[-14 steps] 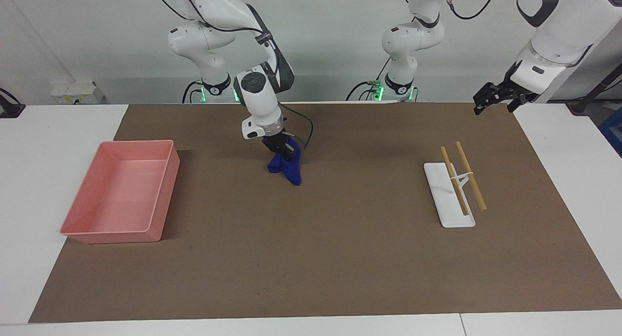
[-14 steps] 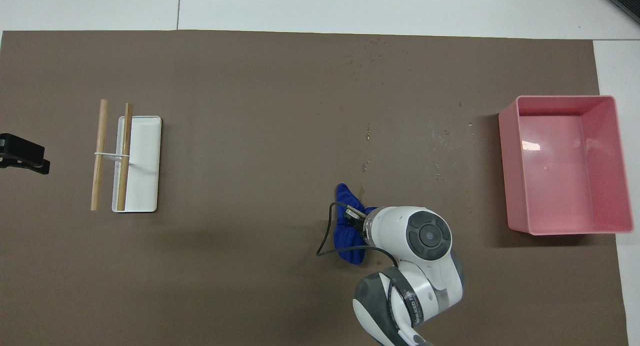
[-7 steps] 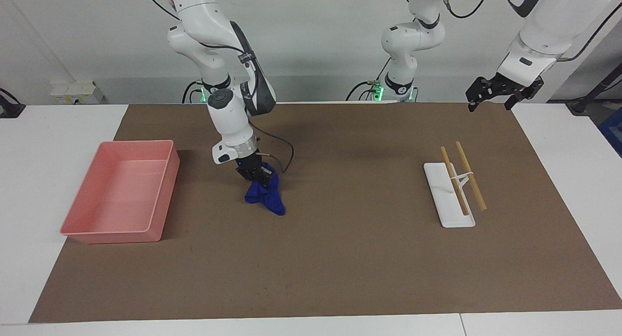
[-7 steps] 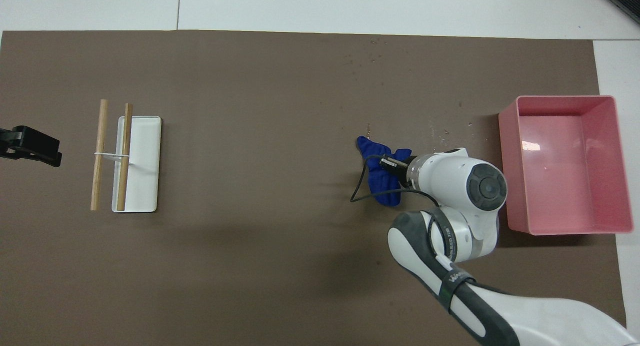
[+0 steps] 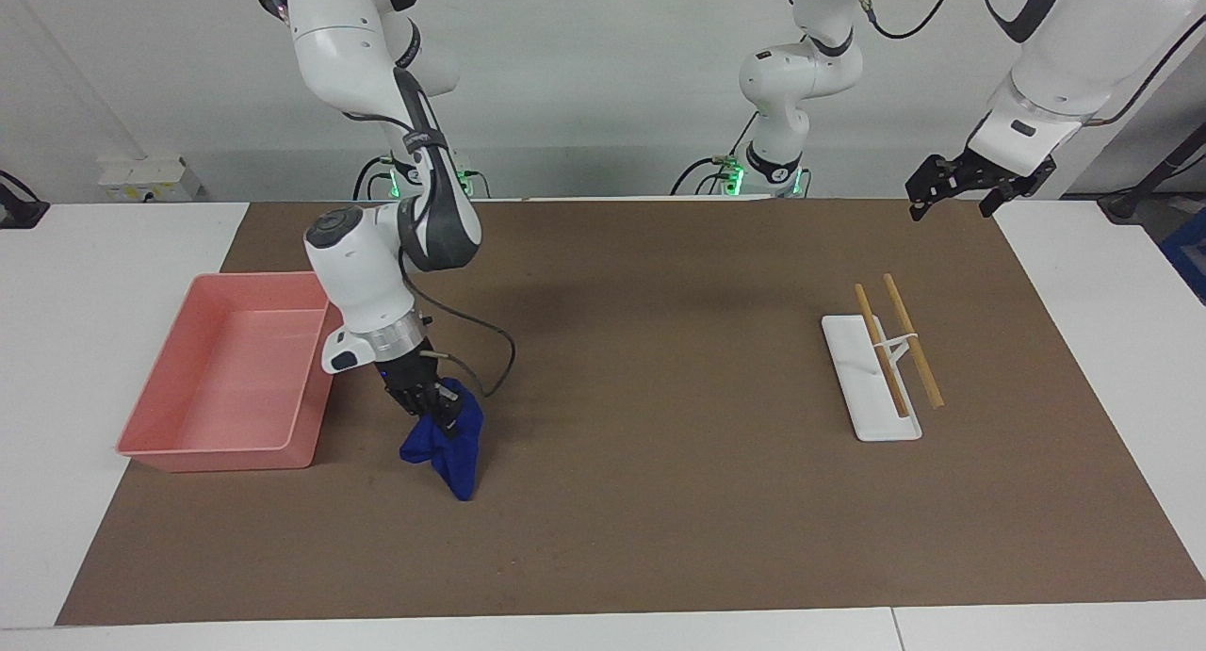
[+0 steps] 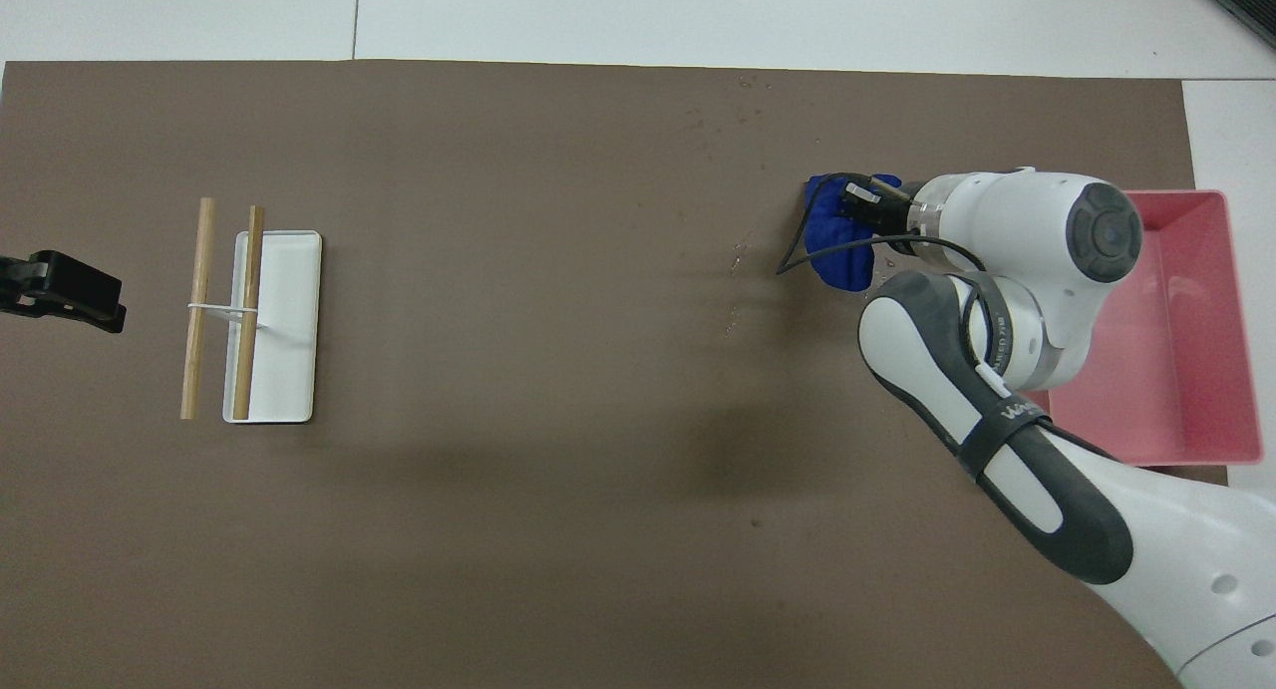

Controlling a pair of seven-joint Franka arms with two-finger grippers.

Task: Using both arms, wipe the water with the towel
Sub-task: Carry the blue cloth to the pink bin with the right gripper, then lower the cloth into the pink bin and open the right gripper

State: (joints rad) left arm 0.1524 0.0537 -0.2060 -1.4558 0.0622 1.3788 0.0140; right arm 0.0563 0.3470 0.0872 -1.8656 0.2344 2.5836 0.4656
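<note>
The deep-blue towel (image 5: 441,451) (image 6: 835,248) hangs crumpled from my right gripper (image 5: 441,414) (image 6: 859,196), which is shut on its upper folds. Its lower end hangs above the brown mat beside the pink tray's corner that lies farthest from the robots. A few small water drops (image 6: 735,262) glint on the mat next to the towel, toward the left arm's end. My left gripper (image 5: 952,202) (image 6: 60,292) is open and holds nothing. It hangs in the air over the mat's edge at the left arm's end, where that arm waits.
The pink tray (image 5: 226,460) (image 6: 1146,460) stands at the right arm's end, and the right arm reaches over part of it. A white tray (image 5: 871,411) (image 6: 289,370) with two wooden sticks (image 5: 912,340) (image 6: 197,310) lies toward the left arm's end.
The right gripper has lifted the towel and carried it over the mat, away from the robots and toward the pink tray. The left gripper has barely shifted.
</note>
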